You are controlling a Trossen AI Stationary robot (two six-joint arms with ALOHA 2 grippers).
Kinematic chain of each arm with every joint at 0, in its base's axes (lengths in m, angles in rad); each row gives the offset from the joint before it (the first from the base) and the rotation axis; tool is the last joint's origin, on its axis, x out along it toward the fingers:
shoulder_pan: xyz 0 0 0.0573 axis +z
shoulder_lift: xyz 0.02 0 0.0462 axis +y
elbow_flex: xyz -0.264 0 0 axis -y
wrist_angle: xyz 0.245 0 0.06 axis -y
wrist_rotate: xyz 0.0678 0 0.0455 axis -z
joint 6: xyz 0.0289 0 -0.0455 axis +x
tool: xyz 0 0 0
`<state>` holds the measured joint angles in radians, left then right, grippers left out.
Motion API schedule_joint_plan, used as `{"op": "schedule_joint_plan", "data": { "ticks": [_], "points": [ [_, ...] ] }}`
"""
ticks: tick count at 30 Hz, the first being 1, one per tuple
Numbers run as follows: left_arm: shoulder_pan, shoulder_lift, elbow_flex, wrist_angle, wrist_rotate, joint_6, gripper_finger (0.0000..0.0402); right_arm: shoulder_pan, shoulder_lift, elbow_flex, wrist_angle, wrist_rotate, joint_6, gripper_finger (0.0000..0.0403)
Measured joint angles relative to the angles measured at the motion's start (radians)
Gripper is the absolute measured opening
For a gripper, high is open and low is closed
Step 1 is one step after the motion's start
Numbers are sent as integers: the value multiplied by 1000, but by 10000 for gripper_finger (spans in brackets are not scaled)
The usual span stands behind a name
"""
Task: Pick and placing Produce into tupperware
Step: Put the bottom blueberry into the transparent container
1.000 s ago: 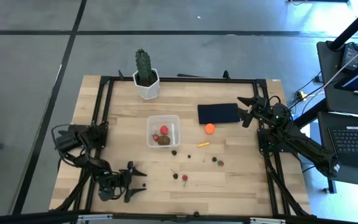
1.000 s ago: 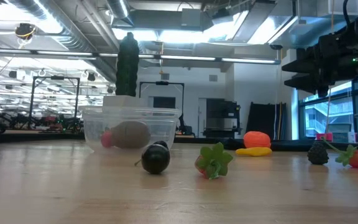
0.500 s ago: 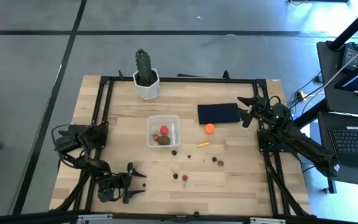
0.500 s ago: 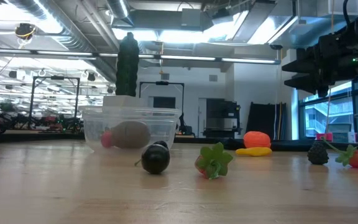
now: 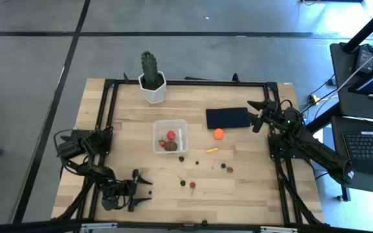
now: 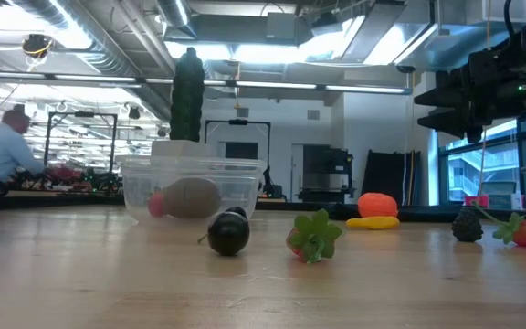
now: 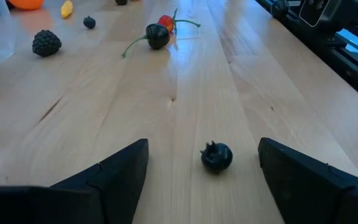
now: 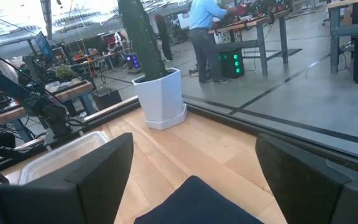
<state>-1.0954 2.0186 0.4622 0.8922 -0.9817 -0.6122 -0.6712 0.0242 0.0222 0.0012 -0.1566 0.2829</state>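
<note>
Tupperware mid-frame w/ brown lump inside; left gripper lower left, fingers apart over dark berry; right gripper upper right, fingers apart, empty.

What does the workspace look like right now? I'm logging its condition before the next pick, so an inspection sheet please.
Surface: wooden table, dark frame around it.
Job's things: tupperware holds a brown lump and two red pieces; orange ball, yellow sliver, dark berry and other pieces loose.
Clutter: cactus pot, navy rectangle.
End effectors: left end effector open, berry ahead; right end effector open over the rectangle.
Cables: at left arm's base.
Surroundings: people, laptop.
</note>
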Motion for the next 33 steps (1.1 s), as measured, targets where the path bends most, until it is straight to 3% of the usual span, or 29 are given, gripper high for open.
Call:
{"op": "schedule_joint_plan", "data": {
  "ticks": [19, 33],
  "points": [
    [0, 0, 0, -1, 2, -10, 291, 0, 0, 0, 0, 0, 0, 339],
    [0, -1, -1, -1, 3, -12, 213, 0, 0, 0, 0, 0, -1, 339]
  ]
}}
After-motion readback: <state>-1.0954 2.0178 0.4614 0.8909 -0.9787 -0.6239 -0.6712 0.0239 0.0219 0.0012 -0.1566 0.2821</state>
